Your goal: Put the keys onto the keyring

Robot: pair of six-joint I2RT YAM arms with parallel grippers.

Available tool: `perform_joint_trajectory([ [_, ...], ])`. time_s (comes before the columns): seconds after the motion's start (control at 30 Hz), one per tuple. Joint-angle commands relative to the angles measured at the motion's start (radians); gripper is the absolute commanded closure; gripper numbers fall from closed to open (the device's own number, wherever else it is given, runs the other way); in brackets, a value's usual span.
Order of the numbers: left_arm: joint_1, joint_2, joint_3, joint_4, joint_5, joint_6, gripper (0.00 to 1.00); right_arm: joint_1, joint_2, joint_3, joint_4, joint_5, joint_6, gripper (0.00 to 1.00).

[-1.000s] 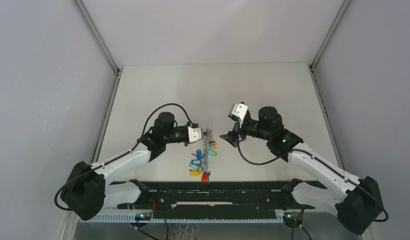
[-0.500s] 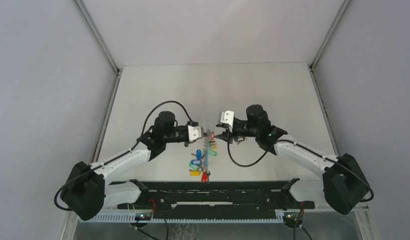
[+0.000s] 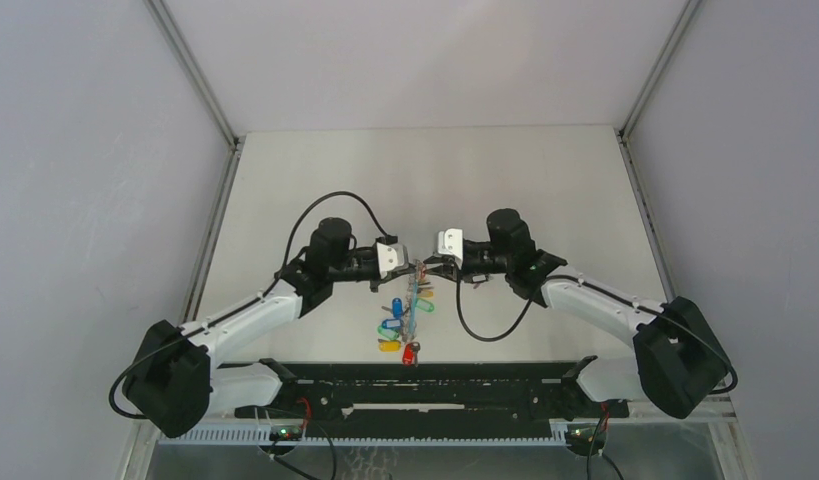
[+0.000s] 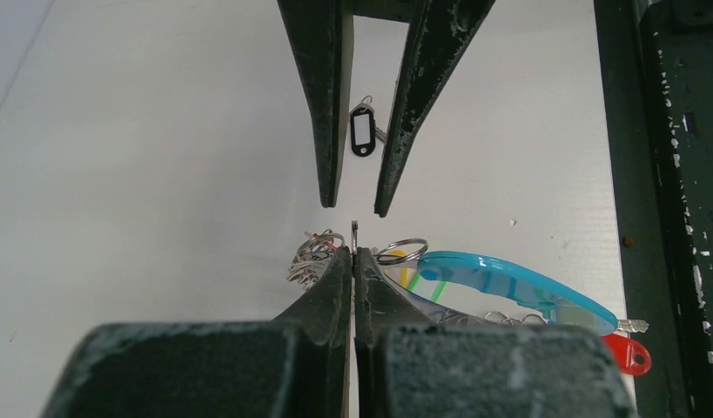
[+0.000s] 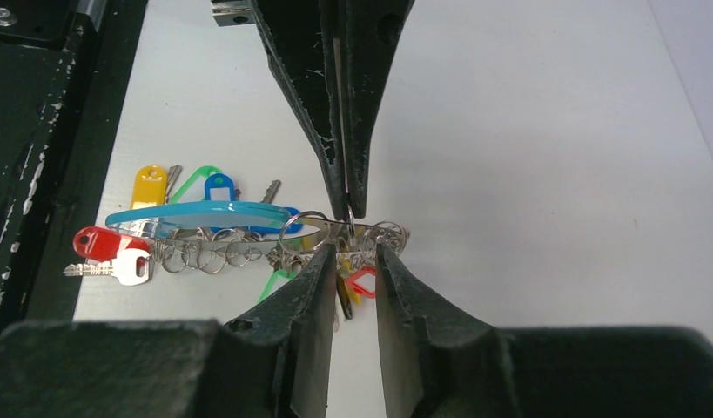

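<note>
Metal keyring [image 5: 196,214] clamped in left jaws; right jaws parted astride; black tag [image 4: 363,131] label unreadable.

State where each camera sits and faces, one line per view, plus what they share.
Top external: above and behind the robot, looking down on the table; both arms show.
Left wrist: low, facing the right gripper; own shut left gripper below.
Right wrist: low, facing the left gripper; own parted fingers below.
All share the keyring and keys between the grippers.
</note>
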Motion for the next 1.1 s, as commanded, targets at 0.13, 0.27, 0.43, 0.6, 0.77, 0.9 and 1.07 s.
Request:
perform_joint_trajectory([
  [0.13, -0.005, 0.003, 0.070, 0.028, 0.032, -0.037, 1.00, 0.012, 0.019, 0.054, 0.007, -0.054, -0.023, 0.77],
  [0.27, -0.005, 0.005, 0.073, 0.028, 0.035, -0.040, 1.00, 0.012, 0.033, 0.055, 0.035, -0.056, -0.012, 0.77],
  [0.43, -0.005, 0.005, 0.073, 0.027, 0.040, -0.042, 1.00, 0.012, 0.050, 0.067, 0.037, -0.061, -0.011, 0.82],
  [0.6, -0.005, 0.010, 0.073, 0.029, 0.045, -0.045, 1.00, 0.014, 0.059, 0.066, 0.058, -0.068, -0.002, 0.83],
  [0.77, -0.006, 0.010, 0.075, 0.029, 0.045, -0.047, 1.00, 0.015, 0.070, 0.080, 0.043, -0.073, -0.002, 0.90],
  [0.9, -0.006, 0.001, 0.056, 0.052, 0.035, -0.044, 1.00, 0.013, 0.060, 0.080, 0.032, -0.074, 0.001, 1.00],
  [1.07, -0.005, -0.007, 0.022, 0.084, 0.013, -0.026, 0.94, -0.009, 0.034, 0.064, 0.079, -0.107, 0.051, 1.00],
])
